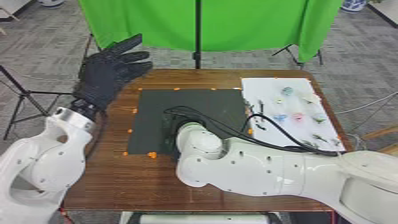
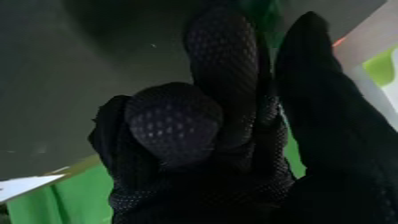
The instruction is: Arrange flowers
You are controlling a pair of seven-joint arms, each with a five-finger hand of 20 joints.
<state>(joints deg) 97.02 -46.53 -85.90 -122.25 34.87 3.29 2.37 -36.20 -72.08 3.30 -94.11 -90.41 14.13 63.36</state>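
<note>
The artificial flowers lie apart from one another on a white sheet (image 1: 266,85) at the table's right side, a blue bloom (image 1: 287,91) farther from the robot than a pink one (image 1: 298,116), with green sprigs (image 1: 317,137) at the near end. To their left, and apart from those blooms, the right hand (image 1: 183,120) is over the dark mat (image 1: 156,112), though I cannot tell whether it is spread, pressed together or pinching anything. Farther left, the left hand (image 1: 114,70) is raised by the brown table's (image 1: 115,182) far left corner, its fingers loosely spread.
</note>
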